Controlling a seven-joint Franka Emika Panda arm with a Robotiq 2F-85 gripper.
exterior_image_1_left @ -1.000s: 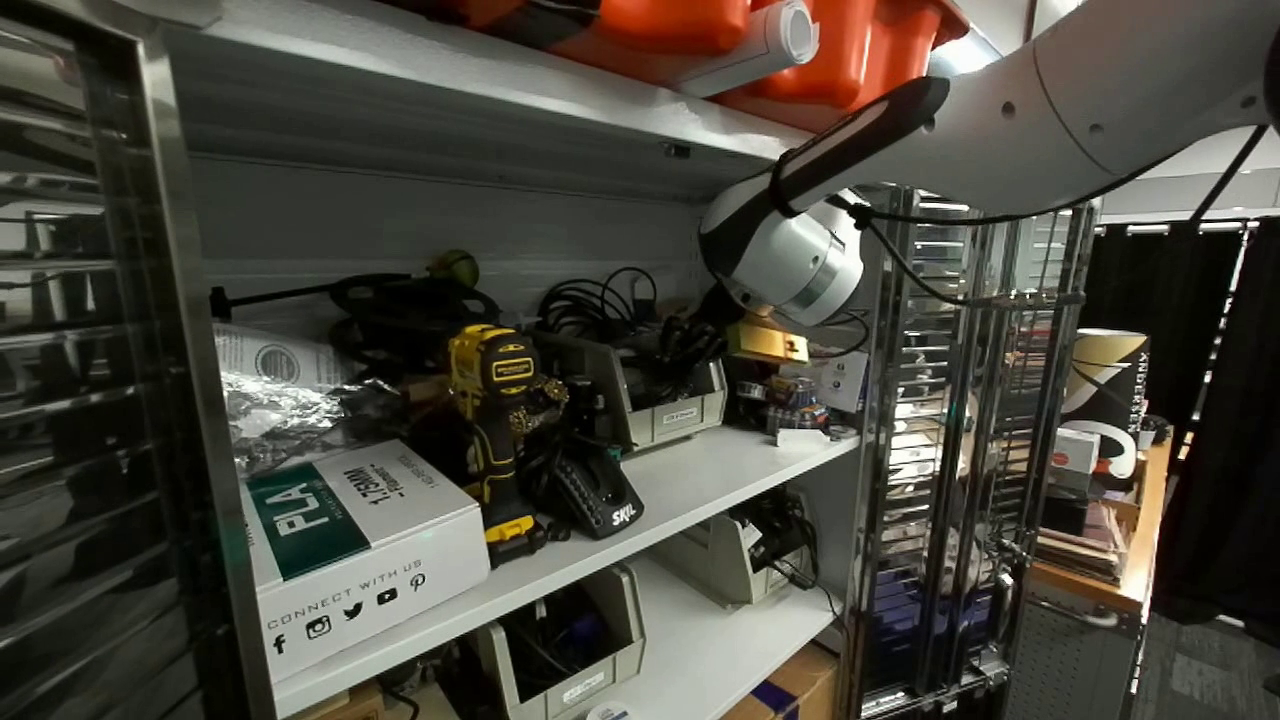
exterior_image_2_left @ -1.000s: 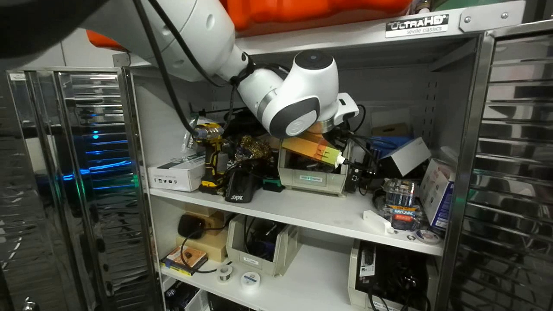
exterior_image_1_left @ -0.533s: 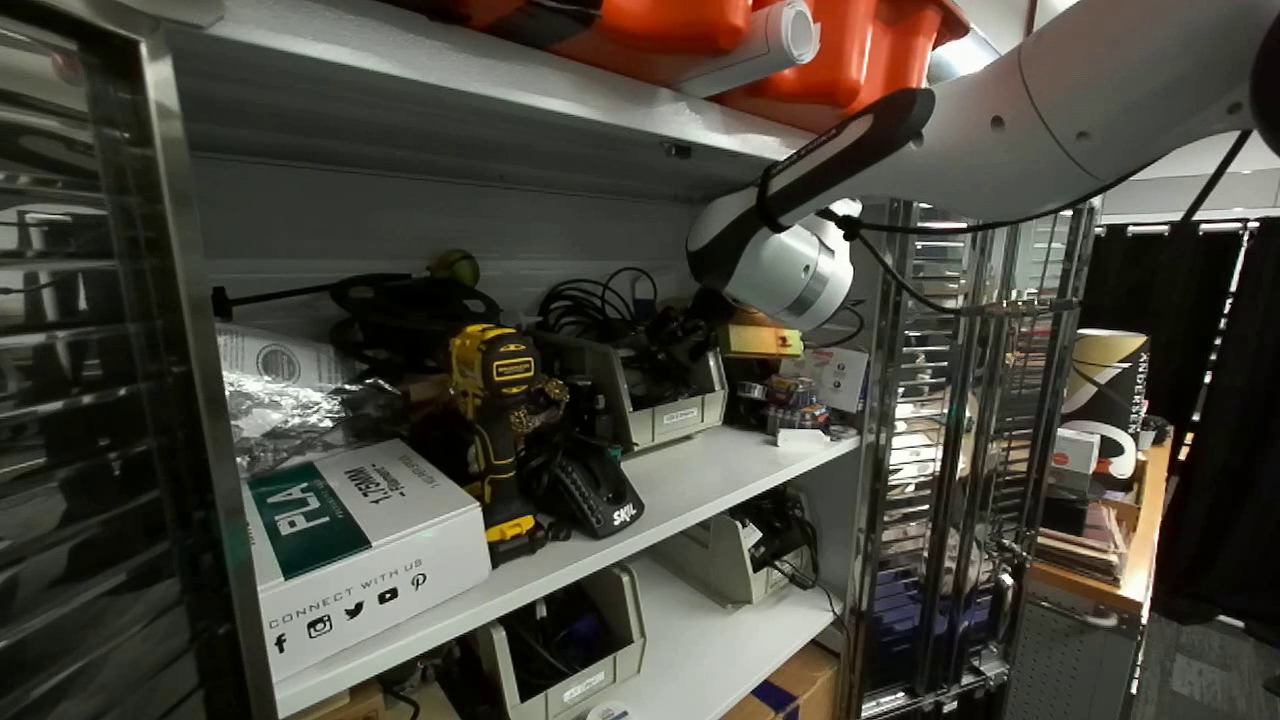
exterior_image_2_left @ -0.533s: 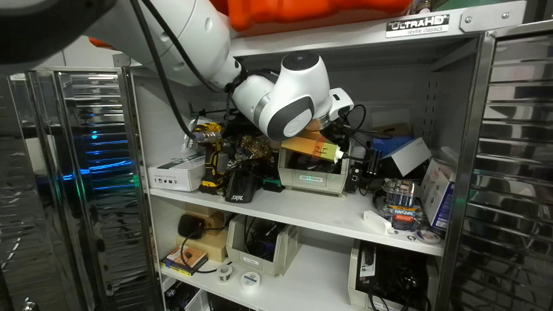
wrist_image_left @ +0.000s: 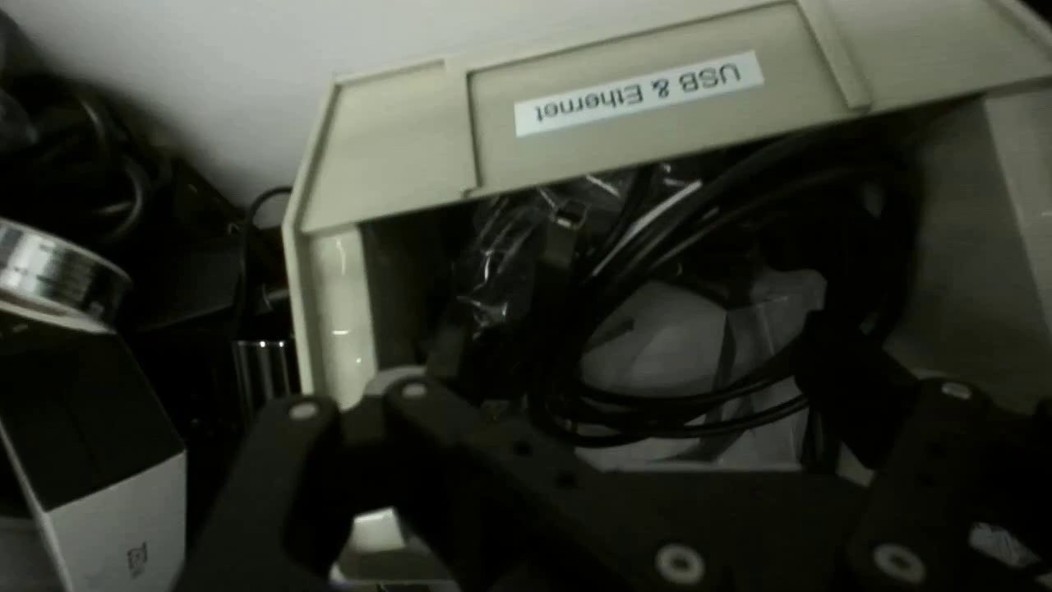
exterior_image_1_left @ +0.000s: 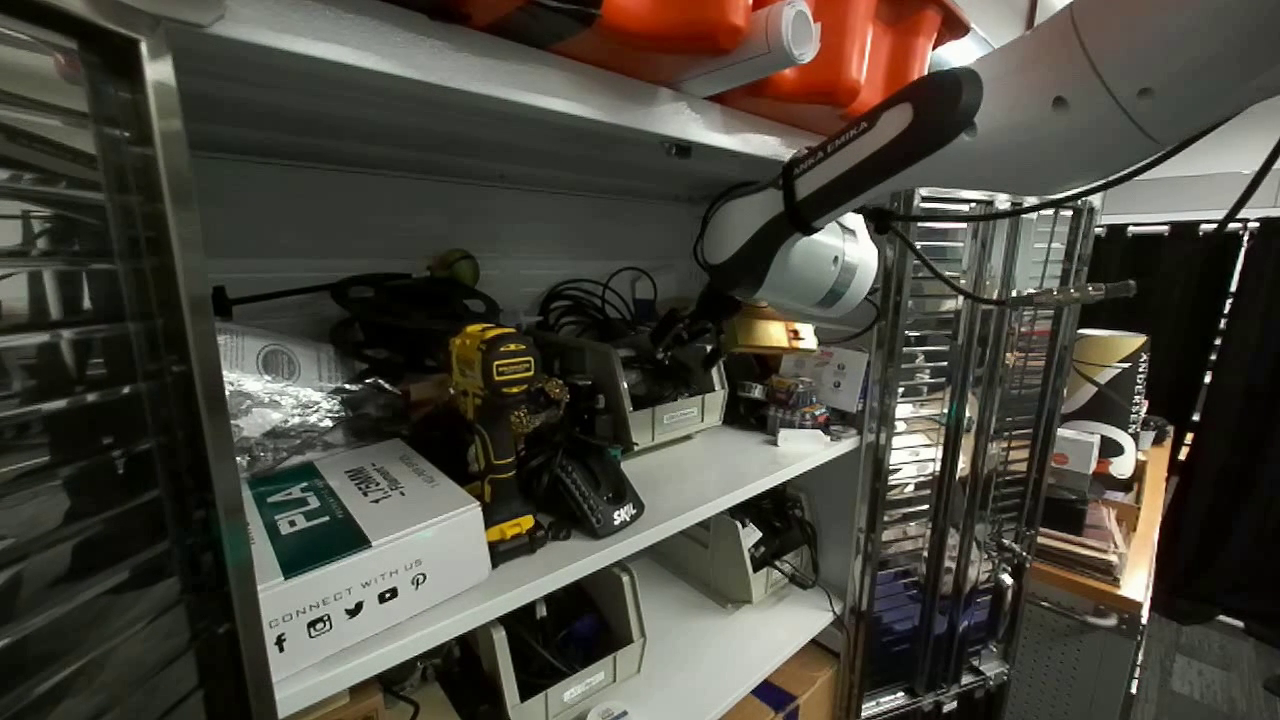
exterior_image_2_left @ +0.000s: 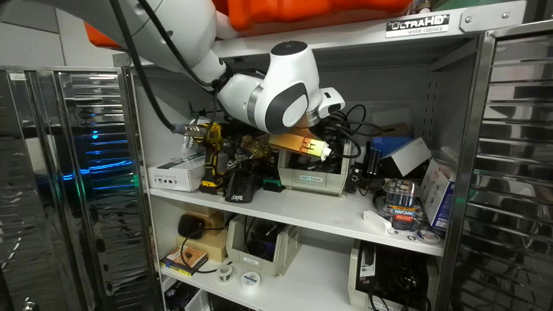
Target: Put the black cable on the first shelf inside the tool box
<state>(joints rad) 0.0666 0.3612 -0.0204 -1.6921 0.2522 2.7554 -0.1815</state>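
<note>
A coil of black cable (wrist_image_left: 677, 400) lies in a beige bin (wrist_image_left: 633, 148) labelled USB & Ethernet, apparently the tool box. That bin (exterior_image_2_left: 313, 180) stands on the shelf below the orange containers (exterior_image_2_left: 298, 207). In the wrist view my gripper (wrist_image_left: 666, 366) reaches over the bin mouth, its dark fingers spread apart on either side of the cable loops. An exterior view also has the gripper (exterior_image_1_left: 688, 350) open above the bin (exterior_image_1_left: 675, 420). Whether a finger still touches the cable is too dark to tell. In the other outside picture the hand hides the fingers.
On the same shelf stand a yellow drill (exterior_image_2_left: 211, 160), a SKIL charger (exterior_image_2_left: 239, 183), a white PLA box (exterior_image_1_left: 370, 530) and battery packs (exterior_image_2_left: 402, 207). More bins (exterior_image_2_left: 259, 246) sit on the shelf below. The shelf above (exterior_image_2_left: 345, 45) hangs over the arm.
The gripper's fingers have spread apart over the bin. The hand has turned and shifted somewhat, and the arm's elbow cable has swung with it. The bin has stayed in place.
</note>
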